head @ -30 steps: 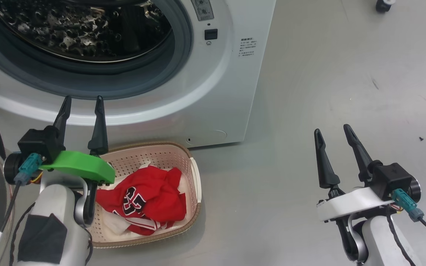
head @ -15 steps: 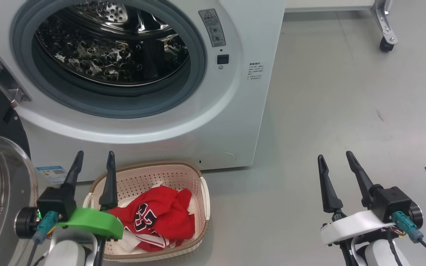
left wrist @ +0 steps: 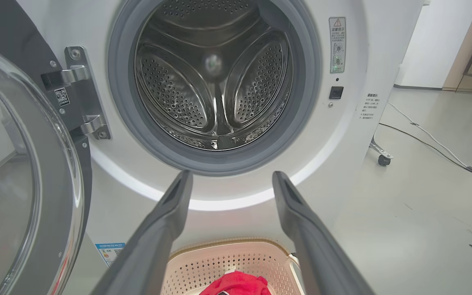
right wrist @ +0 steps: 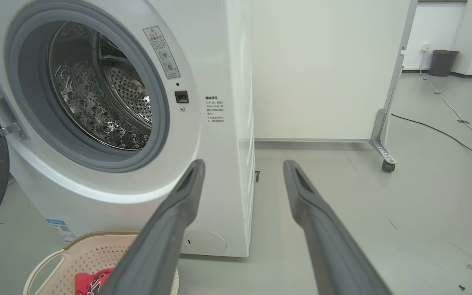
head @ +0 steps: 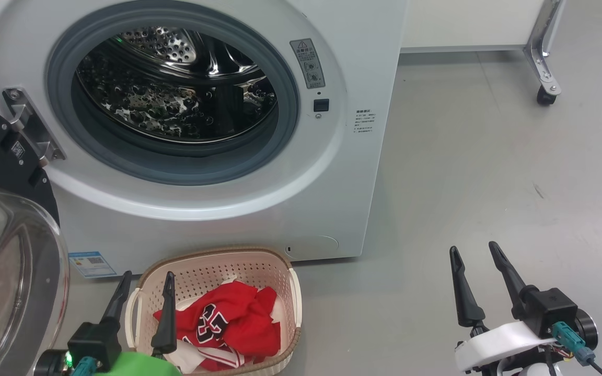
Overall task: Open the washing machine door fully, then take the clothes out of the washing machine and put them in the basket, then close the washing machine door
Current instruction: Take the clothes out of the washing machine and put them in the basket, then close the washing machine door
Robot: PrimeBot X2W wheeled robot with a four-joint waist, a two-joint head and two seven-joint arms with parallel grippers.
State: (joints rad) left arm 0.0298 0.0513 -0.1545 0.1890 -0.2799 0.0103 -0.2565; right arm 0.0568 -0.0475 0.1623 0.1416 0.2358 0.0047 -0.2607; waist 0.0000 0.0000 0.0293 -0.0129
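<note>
The white washing machine (head: 290,209) stands with its steel drum (head: 175,99) bare inside. Its door (head: 3,261) hangs swung wide at the left, glass bowl towards me; the left wrist view has that door (left wrist: 23,172) at its left edge. On the floor before the washer, the cream basket (head: 217,266) holds the red clothes (head: 228,324). My left gripper (head: 144,279) hovers open and empty over the basket's left end. Over bare floor to the right, my right gripper (head: 474,249) is open and empty too.
A wheeled white panel (head: 544,62) stands behind the washer at the right, with a cable (right wrist: 445,131) lying on the grey floor beyond it. A bin (right wrist: 443,62) stands far back. Open floor (head: 489,172) lies right of the washer.
The head camera has tilted up and back, so the washer, drum and basket sit lower in the picture. Both grippers stay open; the left one shows lower, near the basket.
</note>
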